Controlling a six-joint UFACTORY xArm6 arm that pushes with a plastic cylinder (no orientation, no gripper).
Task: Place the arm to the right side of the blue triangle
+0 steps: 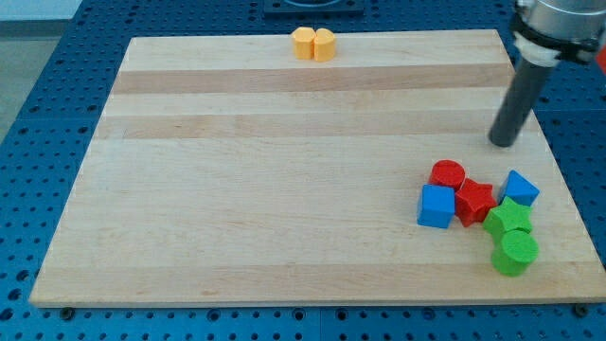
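Hovering beyond the blue triangle (521,188): my tip (504,143).

A single camera is looking down at a slant from the near edge of the pale wooden bench (284,170), facing toward its far edge at the frame's top. It is sitting far enough back that nearly the whole bench is fitting inside the frame, its sides narrowing toward the top, with the blue perforated base plate (38,114) showing around all four edges. The upper right corner is cutting off the arm's upper body. No second view is sharing the scene.
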